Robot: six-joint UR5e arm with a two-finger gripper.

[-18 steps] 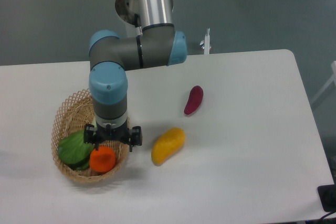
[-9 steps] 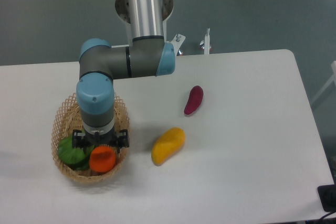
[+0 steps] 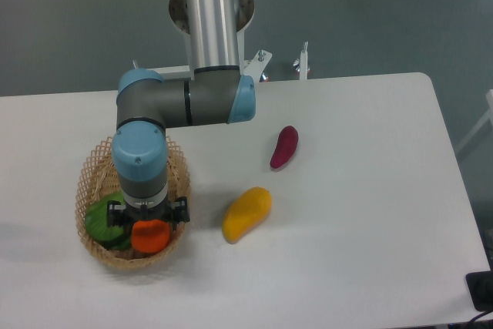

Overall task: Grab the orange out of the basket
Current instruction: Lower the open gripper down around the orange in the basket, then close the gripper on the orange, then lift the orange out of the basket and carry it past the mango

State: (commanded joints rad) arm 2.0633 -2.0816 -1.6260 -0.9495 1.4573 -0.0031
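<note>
The table (image 3: 362, 213) is white and smooth with rounded corners at the far right; it is set on a dull grey-green floor (image 3: 362, 13). No brand, label or writing can be read anywhere in view.

At the left of the table stands the basket (image 3: 88, 182), oval, tan, open-weave. Inside it, on the left, lies a green vegetable (image 3: 98, 219), partly covered by the arm. Just right of that, against the near rim, sits the orange (image 3: 151, 236), bright and glossy, still in the basket.

The gripper (image 3: 148, 219) points straight down into the basket, directly over the orange and touching or nearly touching its top. The jaws are visible between the wrist and the fruit; they are spread wide open. The arm (image 3: 185, 102), grey with light-blue joint caps, rises to a silver column at the top of the view.

Right of the basket, apart from it, a yellow fruit (image 3: 246, 213) lies on the table. Farther right and back lies a dark red-purple vegetable (image 3: 284, 146), elongated. A small white bracket (image 3: 302, 62) stands at the table's far edge.
</note>
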